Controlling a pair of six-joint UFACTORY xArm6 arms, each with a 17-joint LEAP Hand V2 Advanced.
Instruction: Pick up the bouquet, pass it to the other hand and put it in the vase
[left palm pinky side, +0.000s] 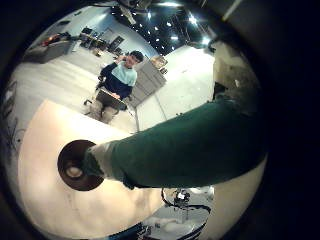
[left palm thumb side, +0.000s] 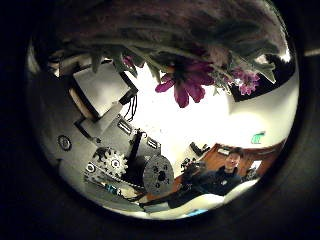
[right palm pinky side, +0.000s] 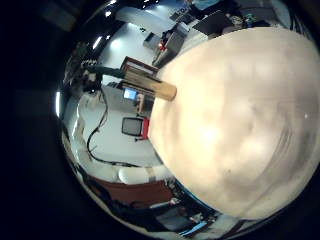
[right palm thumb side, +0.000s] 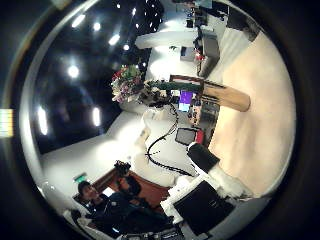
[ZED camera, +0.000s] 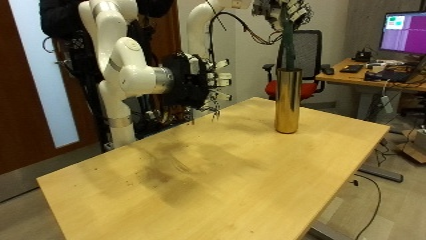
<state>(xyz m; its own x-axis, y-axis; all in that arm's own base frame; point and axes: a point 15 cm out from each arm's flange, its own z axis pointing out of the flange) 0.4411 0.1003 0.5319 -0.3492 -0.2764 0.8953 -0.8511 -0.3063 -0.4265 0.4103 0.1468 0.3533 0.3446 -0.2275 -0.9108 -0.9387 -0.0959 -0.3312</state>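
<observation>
We see the tall gold metal vase (ZED camera: 286, 100) standing upright on the light wooden table (ZED camera: 213, 170), with the dark green stems of the bouquet of pink and purple flowers (ZED camera: 285, 35) going down into its mouth. Our left hand (ZED camera: 296, 12) is curled round the bouquet near its top. Our right hand (ZED camera: 200, 82) hangs above the table, well apart from the vase, its fingers loosely spread and holding nothing.

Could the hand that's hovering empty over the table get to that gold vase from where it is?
Probably yes. The right hand hangs above the table with bare tabletop between it and the vase; only the bouquet's stems stand in the vase's mouth.
</observation>
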